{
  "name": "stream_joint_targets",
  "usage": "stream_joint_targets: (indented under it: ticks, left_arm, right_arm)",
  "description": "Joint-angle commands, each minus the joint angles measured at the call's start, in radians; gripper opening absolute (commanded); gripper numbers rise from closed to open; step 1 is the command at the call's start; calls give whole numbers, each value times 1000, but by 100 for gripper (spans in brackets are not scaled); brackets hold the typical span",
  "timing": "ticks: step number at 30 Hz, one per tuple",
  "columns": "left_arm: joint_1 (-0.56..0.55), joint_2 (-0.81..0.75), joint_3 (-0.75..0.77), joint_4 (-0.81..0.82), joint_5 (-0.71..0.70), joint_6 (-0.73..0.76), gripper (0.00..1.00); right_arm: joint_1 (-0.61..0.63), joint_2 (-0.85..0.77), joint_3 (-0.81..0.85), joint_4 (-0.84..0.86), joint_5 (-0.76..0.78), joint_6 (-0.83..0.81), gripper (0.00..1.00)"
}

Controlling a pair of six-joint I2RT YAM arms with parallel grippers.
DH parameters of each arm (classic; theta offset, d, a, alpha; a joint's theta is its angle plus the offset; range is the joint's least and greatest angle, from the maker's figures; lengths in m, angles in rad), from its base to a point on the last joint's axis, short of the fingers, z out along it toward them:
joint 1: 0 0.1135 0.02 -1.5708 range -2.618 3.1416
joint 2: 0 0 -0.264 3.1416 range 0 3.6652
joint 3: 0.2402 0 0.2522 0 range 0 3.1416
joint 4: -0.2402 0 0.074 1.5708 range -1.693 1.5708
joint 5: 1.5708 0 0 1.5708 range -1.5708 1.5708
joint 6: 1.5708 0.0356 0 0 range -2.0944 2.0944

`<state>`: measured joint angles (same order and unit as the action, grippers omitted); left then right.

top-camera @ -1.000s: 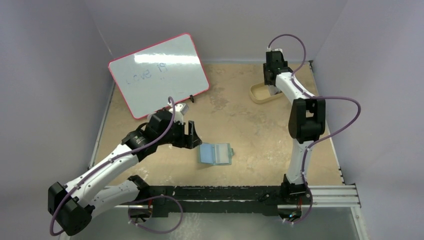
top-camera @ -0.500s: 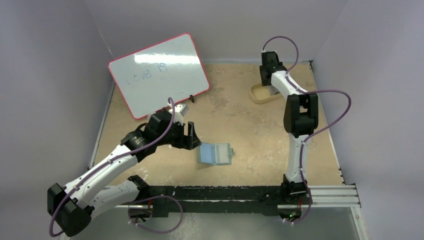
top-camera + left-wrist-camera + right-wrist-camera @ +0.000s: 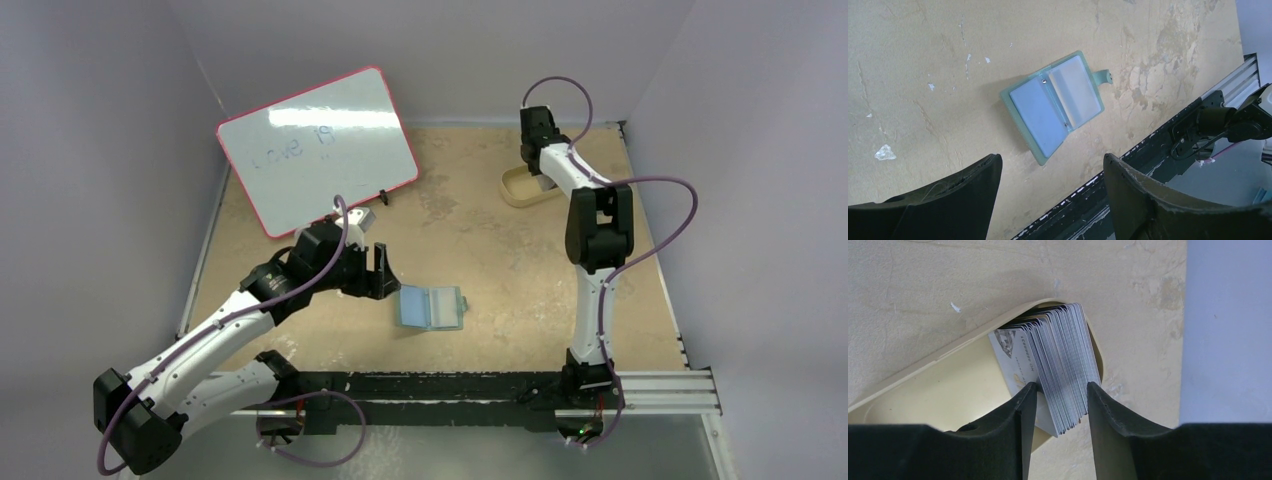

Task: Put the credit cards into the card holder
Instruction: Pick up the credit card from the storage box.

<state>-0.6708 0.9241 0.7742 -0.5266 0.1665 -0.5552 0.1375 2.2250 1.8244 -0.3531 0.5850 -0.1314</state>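
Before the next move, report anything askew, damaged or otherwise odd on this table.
The thin grey-white plastic credit cards stand on edge, fanned and leaning, in a corner of the tan rounded tray; the right end effector straddles the whole stack, not one card. The beige table top is scuffed and flaking.

The writing on the whiteboard point(image 3: 318, 150) is too blurry to read. From above, the right arm covers part of the tan tray point(image 3: 512, 190), and the credit cards point(image 3: 1060, 350) inside it cannot be seen from there. Up close, the right gripper point(image 3: 1062, 386) hides the lower sides of the stack. The print on the front card is too small to read. The tray runs off the left edge. The left gripper point(image 3: 1052, 157) is cut off at the bottom edge.
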Motion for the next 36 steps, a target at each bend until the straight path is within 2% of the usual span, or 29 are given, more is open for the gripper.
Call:
stream_joint_targets:
  ticks: [1,5,10,18,27,36]
  left_arm:
    - [-1,-18,41,10,-17,25,73]
    - [-1,-17,42,10,-23,23,73]
    - [0,-18,42,7,-27,24,73]
    - [-1,-14,39,6,-42,19,73]
    - [-1,-32,42,0,-59,18,73]
    - [-1,-35,43,-1,-57,19,73]
  right_arm:
    - [-3,-24,-1,21,-2,-11,44]
    - [-3,-16,-23,30,-26,-8,56]
    - [-3,4,-31,26,-14,-16,59]
    - [-3,-13,-50,38,69,-11,47]
    - [-3,-55,-64,62,84,-52,44]
    - [-3,-60,-74,54,68,-42,31]
